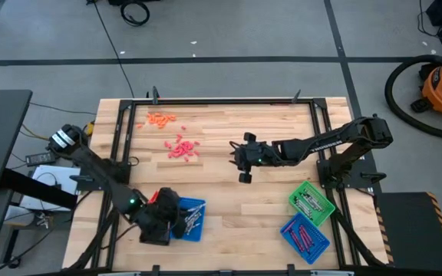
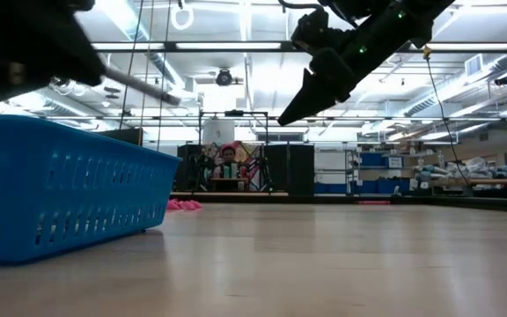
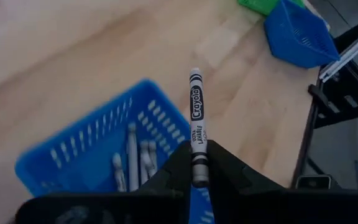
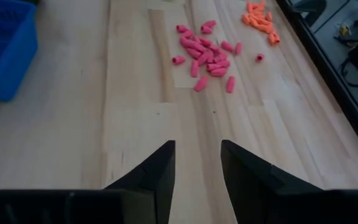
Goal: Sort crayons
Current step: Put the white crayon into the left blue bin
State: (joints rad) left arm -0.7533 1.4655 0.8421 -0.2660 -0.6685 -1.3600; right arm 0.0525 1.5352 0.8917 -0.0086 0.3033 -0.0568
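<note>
My left gripper (image 3: 197, 177) is shut on a silver-grey crayon (image 3: 196, 118) above the blue tray (image 3: 86, 155) at the table's near left. That tray (image 1: 194, 218) holds several silver-grey crayons (image 3: 132, 158). My right gripper (image 4: 197, 168) is open and empty, raised above the middle of the table (image 1: 239, 157). Beyond it, toward the far left, a heap of red-pink pencil-cap erasers and a heap of orange pencil-cap erasers lie on the wood. In the low view my left gripper (image 2: 25, 44) is a dark blur above the blue tray (image 2: 60, 189). My left gripper pinches the silver-grey crayon by one end (image 3: 197, 163) between its two fingers. The crayon lies along the fingers, and most of its length sticks out past the fingertips. It is lifted clear, above the blue tray's rim.
A green tray (image 1: 311, 202) and a second blue tray (image 1: 305, 236) with dark crayons stand at the table's near right. A black frame (image 1: 221, 100) runs along the table's far edge and sides. Bare wood lies between the trays and the heaps.
</note>
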